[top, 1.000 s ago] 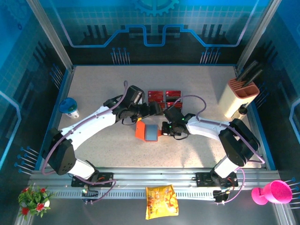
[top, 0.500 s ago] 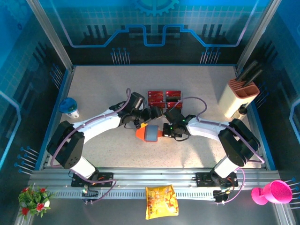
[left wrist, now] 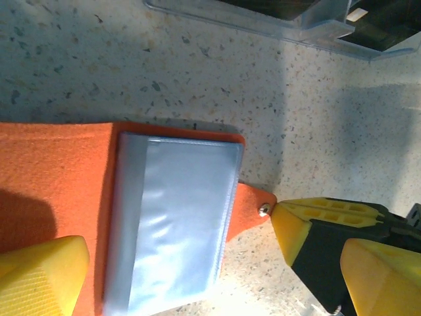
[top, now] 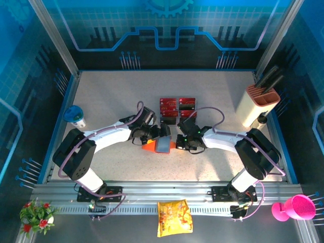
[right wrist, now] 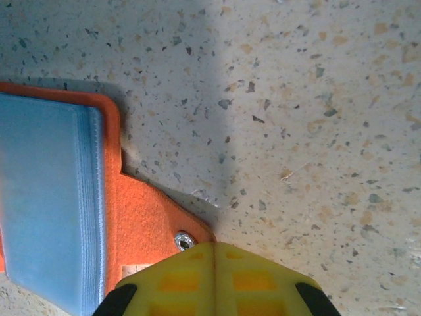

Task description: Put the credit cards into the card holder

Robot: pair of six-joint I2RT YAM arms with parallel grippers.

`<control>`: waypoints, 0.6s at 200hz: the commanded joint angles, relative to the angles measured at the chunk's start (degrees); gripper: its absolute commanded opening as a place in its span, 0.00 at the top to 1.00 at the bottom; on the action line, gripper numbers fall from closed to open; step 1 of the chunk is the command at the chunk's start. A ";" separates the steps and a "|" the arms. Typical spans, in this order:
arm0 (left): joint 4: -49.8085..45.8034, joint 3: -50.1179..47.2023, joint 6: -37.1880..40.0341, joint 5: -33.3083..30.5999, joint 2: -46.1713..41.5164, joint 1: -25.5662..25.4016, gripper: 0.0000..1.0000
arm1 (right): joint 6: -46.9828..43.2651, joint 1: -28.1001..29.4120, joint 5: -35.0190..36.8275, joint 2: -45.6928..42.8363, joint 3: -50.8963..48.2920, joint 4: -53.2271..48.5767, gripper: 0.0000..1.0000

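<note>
My right tool point(right wrist: 214, 249) is closed tight, its tips at the end of the snap tab point(right wrist: 148, 220); whether it pinches the tab or only presses on it I cannot tell. My left tool point(left wrist: 217, 260) stands wide open, holding nothing, over the card holder point(left wrist: 66, 171). The holder lies open mid-desk point(top: 111, 101), pockets up, its long axis running left to right and its tab toward my right arm. Beyond it stand the credit cards point(top: 177, 105), their print too small to read.

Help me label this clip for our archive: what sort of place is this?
Most likely a robot lab work cell, not a home or shop: a speckled table edged by aluminium rails, blue circuit-pattern backdrop panels, and a left arm and right arm bolted at the near edge.
</note>
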 commanded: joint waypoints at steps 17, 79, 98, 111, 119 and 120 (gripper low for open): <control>-3.05 -2.22 5.45 -4.60 0.92 -0.07 0.01 | 1.05 -1.38 -0.20 -0.27 -1.00 0.75 1.00; -4.68 -4.13 9.23 -8.91 1.55 -1.43 0.01 | -0.21 -3.44 -1.42 0.41 -0.47 0.66 1.00; -4.76 -3.98 9.67 -9.74 1.64 -1.78 0.01 | -0.53 -3.79 -1.96 0.37 -0.42 0.75 1.00; -4.91 -3.77 9.90 -10.31 1.55 -2.07 0.01 | -0.67 -4.25 -2.26 -0.03 -0.27 0.59 1.00; -5.01 -3.56 10.01 -10.48 1.48 -2.21 0.01 | -0.67 -4.60 -2.62 -0.45 -0.01 0.36 1.00; -5.02 -3.50 9.98 -10.50 1.42 -2.24 0.01 | -0.67 -4.62 -2.65 -0.53 0.02 0.34 1.00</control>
